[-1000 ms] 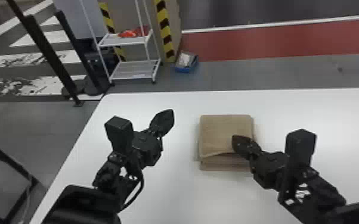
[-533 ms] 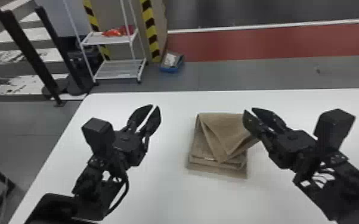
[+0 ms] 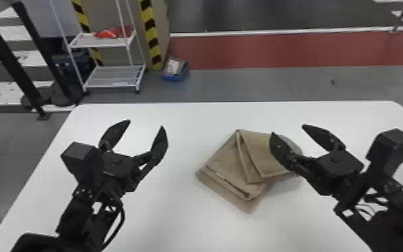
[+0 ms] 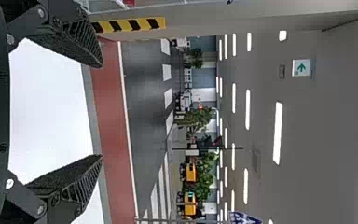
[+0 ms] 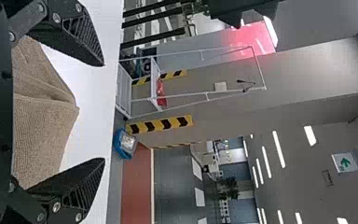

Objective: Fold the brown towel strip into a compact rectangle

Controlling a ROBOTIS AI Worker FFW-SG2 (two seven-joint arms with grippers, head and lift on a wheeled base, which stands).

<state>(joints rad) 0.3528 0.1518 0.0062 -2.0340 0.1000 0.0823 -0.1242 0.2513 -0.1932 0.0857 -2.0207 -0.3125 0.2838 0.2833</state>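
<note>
The brown towel (image 3: 224,161) lies folded in layers on the white table, turned askew, its upper right part skewed over the rest. My right gripper (image 3: 288,129) stands open at the towel's right side, one finger over its edge. In the right wrist view the towel (image 5: 42,126) shows beyond and between the spread fingers of my right gripper (image 5: 104,112), not gripped. Left of the towel, apart from it, my left gripper (image 3: 146,123) is open with nothing between its fingers; the left wrist view has my left gripper (image 4: 101,111) spread over bare tabletop.
The white table (image 3: 164,214) extends around the towel, with its far edge beyond both grippers. Past it on the floor stand a white shelf rack (image 3: 110,77) and a blue box (image 3: 175,70). Bare tabletop separates the left gripper from the towel.
Both grippers have opened wide. The right one has moved right and away from the towel's middle. The towel has turned askew, its top layer lifted and then folded over unevenly.
</note>
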